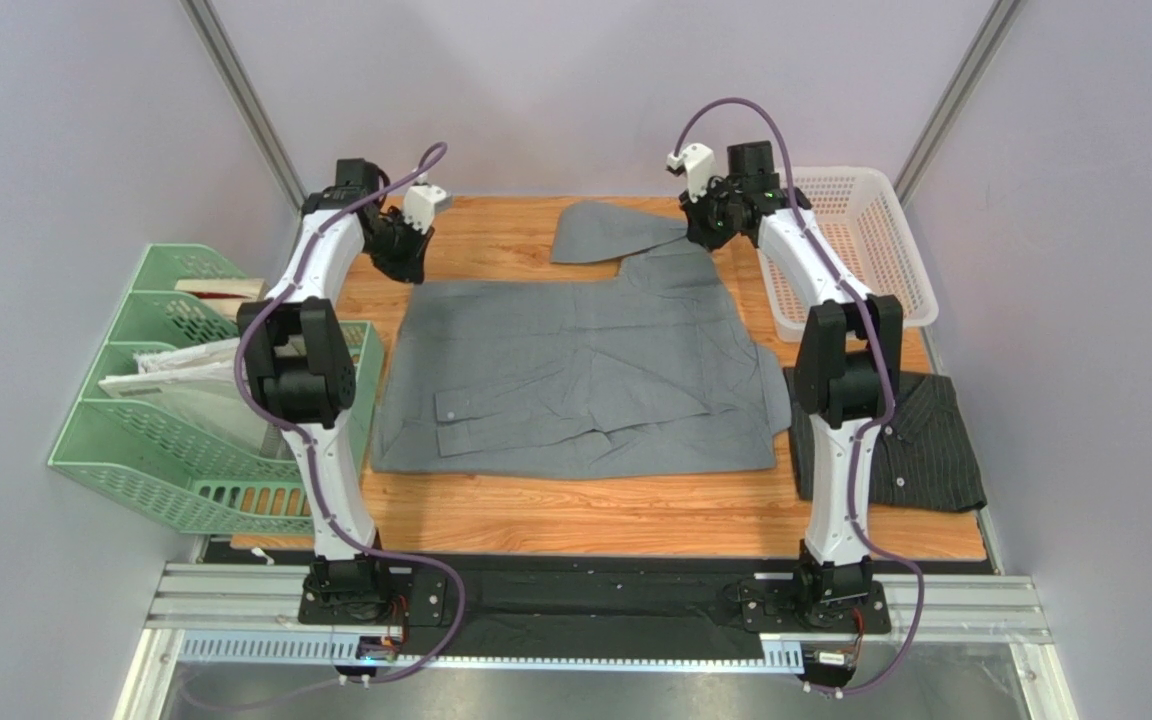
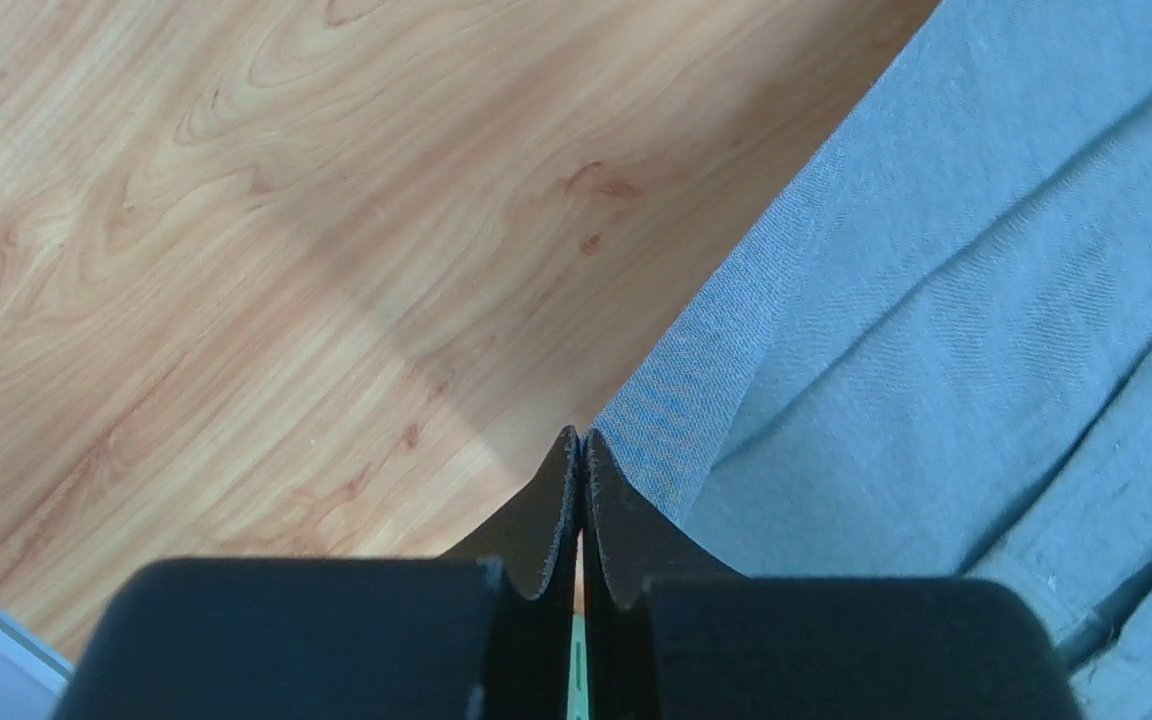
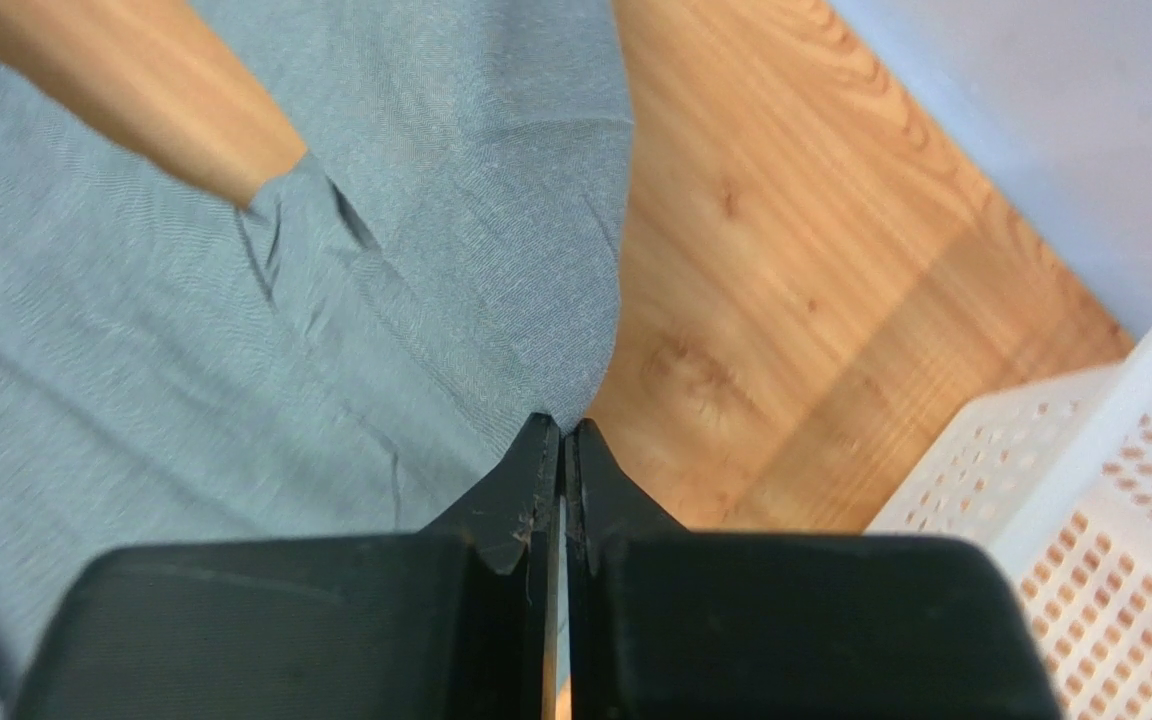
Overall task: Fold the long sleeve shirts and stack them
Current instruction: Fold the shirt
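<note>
The plain mid-grey shirt (image 1: 582, 375) lies spread flat across the middle of the table, with one sleeve (image 1: 612, 233) reaching to the far edge. My left gripper (image 1: 409, 258) is at its far left corner. In the left wrist view the gripper (image 2: 582, 435) has its jaws shut, with the tips right at the shirt's edge (image 2: 913, 330). My right gripper (image 1: 710, 225) is at the far right corner. In the right wrist view the gripper (image 3: 563, 423) is also shut, with the tips at the cloth's edge (image 3: 387, 300). The dark pinstriped shirt (image 1: 913, 443) lies folded at the right, partly behind the right arm.
A white mesh basket (image 1: 883, 248) stands at the far right, close to my right gripper, and also shows in the right wrist view (image 3: 1123, 495). Green plastic file trays (image 1: 177, 405) holding papers stand on the table at its left edge. Bare wood (image 1: 567, 510) runs along the front.
</note>
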Tool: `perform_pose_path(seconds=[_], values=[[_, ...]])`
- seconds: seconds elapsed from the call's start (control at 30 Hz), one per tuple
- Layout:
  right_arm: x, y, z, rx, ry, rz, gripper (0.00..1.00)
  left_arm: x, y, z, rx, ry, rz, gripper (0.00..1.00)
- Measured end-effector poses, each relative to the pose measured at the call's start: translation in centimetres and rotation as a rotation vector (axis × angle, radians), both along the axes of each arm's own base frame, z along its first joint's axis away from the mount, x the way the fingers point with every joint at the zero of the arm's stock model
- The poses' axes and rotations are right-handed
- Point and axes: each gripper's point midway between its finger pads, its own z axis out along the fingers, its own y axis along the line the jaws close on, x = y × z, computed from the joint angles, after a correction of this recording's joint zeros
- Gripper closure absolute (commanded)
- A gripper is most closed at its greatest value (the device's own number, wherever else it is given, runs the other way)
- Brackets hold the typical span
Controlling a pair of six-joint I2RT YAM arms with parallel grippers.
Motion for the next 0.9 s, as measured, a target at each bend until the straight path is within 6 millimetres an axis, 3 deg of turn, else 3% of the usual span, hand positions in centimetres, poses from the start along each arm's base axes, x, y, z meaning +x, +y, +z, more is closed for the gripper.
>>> perform_pose_path(seconds=[0.33,0.5,0.63,0.9], values=[[-6.6,-0.7,3.4,0.024,0.053,0.01,1.0,-4.0,-0.3,3.0,0.005,-0.102,-0.151,1.0],[-9.8,-1.2,4.8,0.017,0.063,0.022,1.0,-6.8,-0.1,2.4,0.046,-0.11,-0.254,1.0],[-12.6,-1.6,3.6,0.002,0.116,0.04,1.0,-9.3,0.3,0.9,0.075,-0.081,-0.322,1.0],[-18.3,-2.0,-0.2,-0.024,0.269,0.102,1.0,-12.2,0.9,-0.6,0.133,-0.066,-0.437,1.0]])
